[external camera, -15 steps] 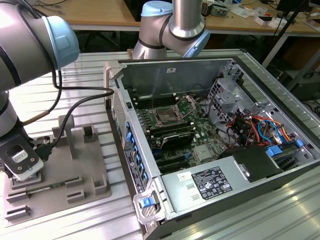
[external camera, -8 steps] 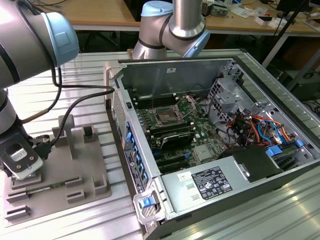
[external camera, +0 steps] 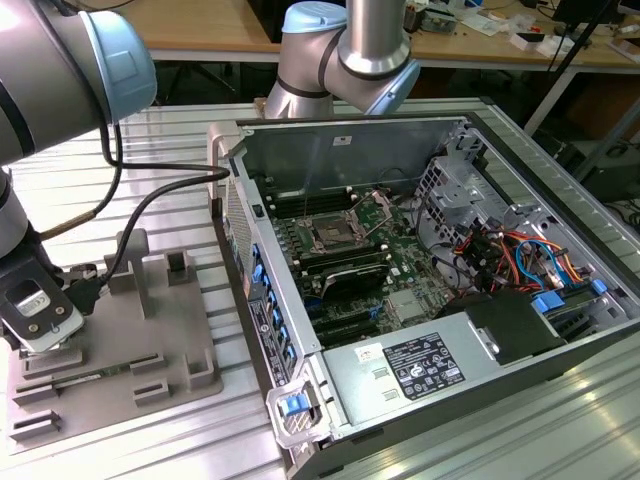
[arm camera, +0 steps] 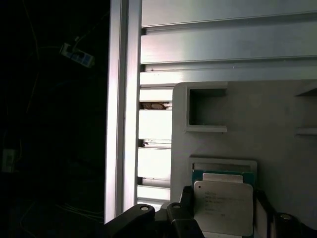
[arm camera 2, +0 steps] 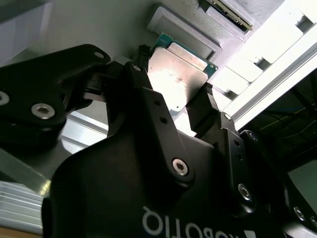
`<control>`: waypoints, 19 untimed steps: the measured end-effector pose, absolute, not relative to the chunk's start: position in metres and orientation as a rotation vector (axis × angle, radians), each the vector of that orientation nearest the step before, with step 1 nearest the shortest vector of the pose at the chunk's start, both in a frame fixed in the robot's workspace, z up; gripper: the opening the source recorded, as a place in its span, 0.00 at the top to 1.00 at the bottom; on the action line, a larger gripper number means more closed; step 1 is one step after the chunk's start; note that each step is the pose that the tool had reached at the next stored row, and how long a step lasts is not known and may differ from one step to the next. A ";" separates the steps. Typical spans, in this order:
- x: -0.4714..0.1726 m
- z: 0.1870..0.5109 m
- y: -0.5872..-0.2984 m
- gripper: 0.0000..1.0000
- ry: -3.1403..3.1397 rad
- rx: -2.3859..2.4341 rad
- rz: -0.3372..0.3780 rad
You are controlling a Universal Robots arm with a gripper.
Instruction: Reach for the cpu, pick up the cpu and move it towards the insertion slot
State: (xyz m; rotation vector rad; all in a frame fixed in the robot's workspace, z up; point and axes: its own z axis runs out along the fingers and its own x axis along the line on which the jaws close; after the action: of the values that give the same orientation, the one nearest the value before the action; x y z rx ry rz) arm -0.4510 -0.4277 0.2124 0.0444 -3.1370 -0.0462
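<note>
Brushed silvery metal cpu (arm camera 2: 181, 74), matt gray plastic plate (arm camera: 257, 114)

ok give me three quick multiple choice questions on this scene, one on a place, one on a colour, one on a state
1. Where is the cpu?
A) in the insertion slot
B) just above the gray fixture plate
C) on the white labelled box

2. What colour is the cpu's top?
A) silvery
B) black
C) blue

3. How is the computer case?
A) closed all round
B) wrapped in foil
C) side open, motherboard exposed

Answers:
1 B: both wrist views show it held in the gripper, just above the gray fixture plate, while the insertion slot sits inside the case.
2 A: its metal top shines pale silver in both wrist views.
3 C: the exterior view looks straight into the computer case at the motherboard.
</note>
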 end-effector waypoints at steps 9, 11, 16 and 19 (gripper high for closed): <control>-0.451 0.220 -0.428 0.45 -3.137 0.044 -0.048; -0.451 0.223 -0.428 0.45 -3.137 0.044 -0.048; -0.451 0.228 -0.428 0.45 -3.137 0.044 -0.051; -0.451 0.231 -0.428 0.45 -3.137 0.044 -0.052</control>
State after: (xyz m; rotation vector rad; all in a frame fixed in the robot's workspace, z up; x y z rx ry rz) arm -0.4510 -0.4284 0.2314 0.0444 -3.1369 -0.0524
